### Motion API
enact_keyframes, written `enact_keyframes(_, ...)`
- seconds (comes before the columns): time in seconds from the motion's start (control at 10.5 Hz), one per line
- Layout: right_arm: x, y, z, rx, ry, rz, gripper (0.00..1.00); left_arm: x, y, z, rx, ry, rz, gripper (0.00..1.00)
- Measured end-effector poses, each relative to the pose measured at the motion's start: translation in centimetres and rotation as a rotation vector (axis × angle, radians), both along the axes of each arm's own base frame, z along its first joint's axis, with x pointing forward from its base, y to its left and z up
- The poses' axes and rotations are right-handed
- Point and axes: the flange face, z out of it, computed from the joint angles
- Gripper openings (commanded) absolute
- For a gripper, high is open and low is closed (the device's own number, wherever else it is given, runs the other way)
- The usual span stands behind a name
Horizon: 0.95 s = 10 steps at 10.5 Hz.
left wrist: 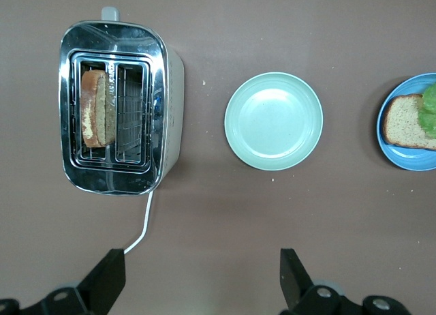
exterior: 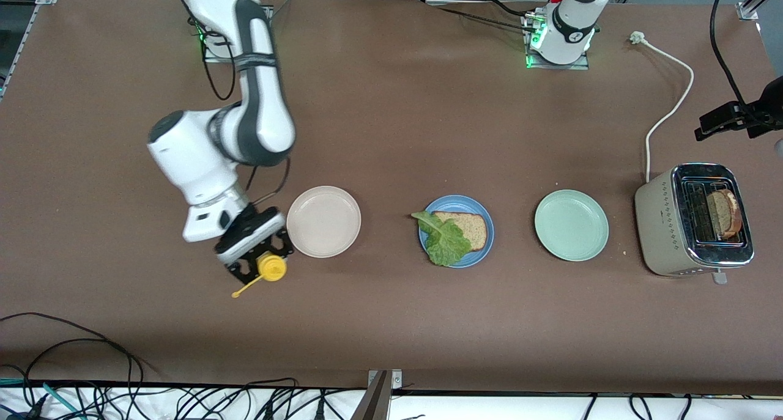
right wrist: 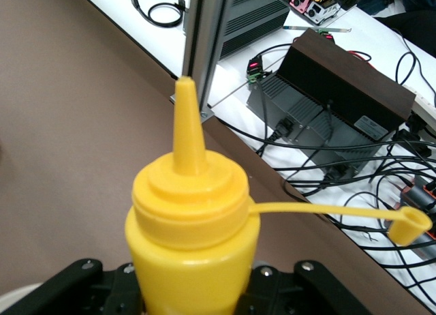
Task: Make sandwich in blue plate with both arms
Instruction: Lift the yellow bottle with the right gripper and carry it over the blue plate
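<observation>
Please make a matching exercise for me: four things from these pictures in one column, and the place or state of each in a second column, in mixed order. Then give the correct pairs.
Things:
1. yellow squeeze bottle
2. lettuce leaf
3. mint-green plate
4. toaster

Places or states:
A. holds a bread slice in one slot
B. lies on the bread in the blue plate
C. has nothing on it
D. gripped in the right gripper, cap off

Pairs: 1-D, 2-B, 3-C, 4-A
</observation>
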Motion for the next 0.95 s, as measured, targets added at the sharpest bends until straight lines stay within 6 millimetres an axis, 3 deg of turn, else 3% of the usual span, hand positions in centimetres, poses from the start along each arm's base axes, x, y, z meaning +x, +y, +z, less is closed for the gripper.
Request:
enact_keyframes(0.19, -1.9, 5.2, -0.7, -0.073, 0.002, -0.042, 0.16, 0.0, 0.3, 0.0, 0.0, 0.0, 0.006, 1.0)
enact_keyframes(0.57, -4.2, 13.1, -5.4, -0.172, 0.007, -0.105, 0.16, 0.0, 0.7, -0.2, 0.0, 0.003, 0.013, 1.0)
enact_keyframes(0.76, -4.6, 15.4, -7.0, -0.257, -0.024, -0.085, 0.16, 0.0, 1.2, -0.4, -0.001, 0.007, 0.021, 1.0)
enact_keyframes(0.95, -4.6, 16.1, -7.4, -0.399, -0.05, -0.022, 0.16, 0.1, 1.1, -0.5, -0.001, 0.008, 0.019, 1.0)
